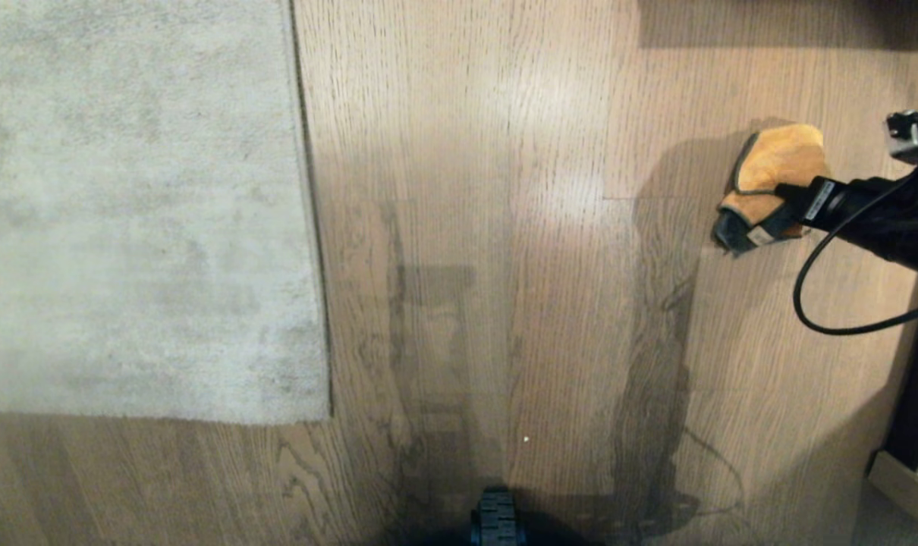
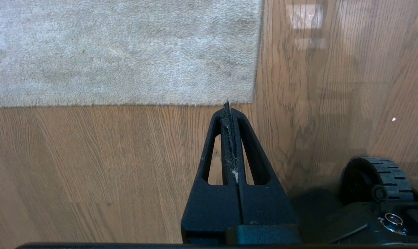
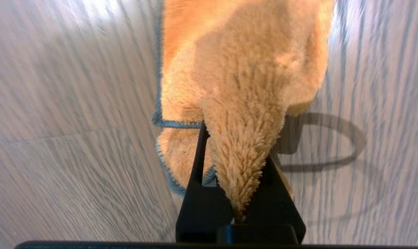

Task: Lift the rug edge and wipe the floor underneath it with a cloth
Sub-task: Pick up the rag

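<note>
Across the upper left of the head frame, the rug edge point(image 1: 307, 227) lies flat, its corner square on the floor point(image 1: 504, 227), cut off at top and left. Broad bare planks run open between it and the cloth point(image 1: 774, 178) at upper right. Right gripper point(image 1: 770, 216) pinches that cloth; its fingertips are buried in fluff. Left gripper point(image 2: 227, 107), pressed together, sits near the rug corner.

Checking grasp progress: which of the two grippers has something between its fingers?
The right gripper, far to the right of the rug: its fingers pinch the orange cloth. The left gripper is shut on nothing, near the rug corner.
</note>
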